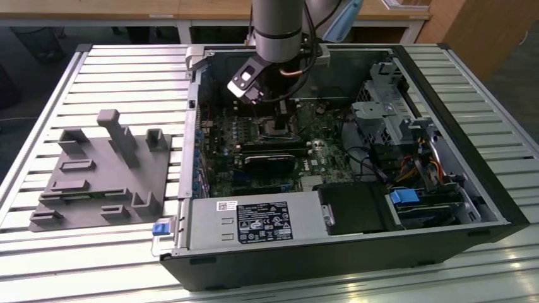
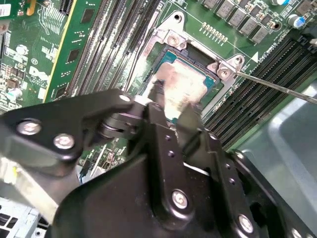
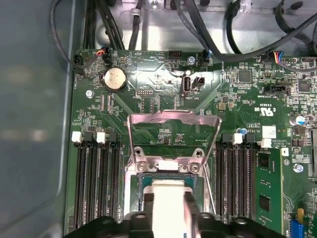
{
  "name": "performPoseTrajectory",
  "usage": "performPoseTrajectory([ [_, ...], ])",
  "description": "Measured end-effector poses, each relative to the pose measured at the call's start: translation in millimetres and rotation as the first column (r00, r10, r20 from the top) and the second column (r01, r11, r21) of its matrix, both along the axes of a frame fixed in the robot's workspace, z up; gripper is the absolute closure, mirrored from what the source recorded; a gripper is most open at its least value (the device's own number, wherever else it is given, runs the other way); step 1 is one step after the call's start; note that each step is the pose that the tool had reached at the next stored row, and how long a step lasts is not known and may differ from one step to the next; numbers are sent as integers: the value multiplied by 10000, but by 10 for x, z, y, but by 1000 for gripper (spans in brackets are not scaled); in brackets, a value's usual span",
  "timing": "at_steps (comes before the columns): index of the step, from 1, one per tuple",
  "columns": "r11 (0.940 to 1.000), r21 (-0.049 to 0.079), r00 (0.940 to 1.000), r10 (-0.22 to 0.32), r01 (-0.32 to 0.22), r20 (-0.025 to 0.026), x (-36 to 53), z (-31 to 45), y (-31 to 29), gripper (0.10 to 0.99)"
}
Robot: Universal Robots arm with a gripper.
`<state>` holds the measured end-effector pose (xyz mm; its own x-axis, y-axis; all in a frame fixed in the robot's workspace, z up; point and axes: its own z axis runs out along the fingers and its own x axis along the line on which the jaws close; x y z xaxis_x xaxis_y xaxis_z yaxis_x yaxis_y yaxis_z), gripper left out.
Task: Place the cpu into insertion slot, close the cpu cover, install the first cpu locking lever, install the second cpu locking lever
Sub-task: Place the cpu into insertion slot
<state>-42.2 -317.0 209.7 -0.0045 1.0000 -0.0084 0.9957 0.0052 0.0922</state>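
Gripper (image 2: 173, 101) apparently still open around cpu (image 2: 185, 82) over insertion slot (image 1: 274, 131), exterior view's twelve o'clock from power supply (image 1: 252, 222); I'd lower level.

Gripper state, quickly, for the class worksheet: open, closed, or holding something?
Gripper: still open around the cpu, right at the insertion slot.

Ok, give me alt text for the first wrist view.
The gripper is down at the pale cpu, which sits at the insertion slot on a green motherboard. The silver cpu cover stands flipped open just beyond it, with black memory slots on both sides.
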Motion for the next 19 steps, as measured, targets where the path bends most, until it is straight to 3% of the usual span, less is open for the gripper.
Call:
performPoseTrajectory([
  [1, 10000, 1, 10000, 0, 0, -1, 0, 7, -1, 725],
  [3, 10000, 0, 10000, 1, -1, -1, 0, 21, -1, 843],
  [6, 10000, 1, 10000, 1, -1, 0, 1, 32, -1, 898],
  [7, 10000, 2, 10000, 1, -1, 0, 1, 36, -1, 965],
  [19, 10000, 19, 10000, 1, -1, -2, 0, 59, -2, 965],
])
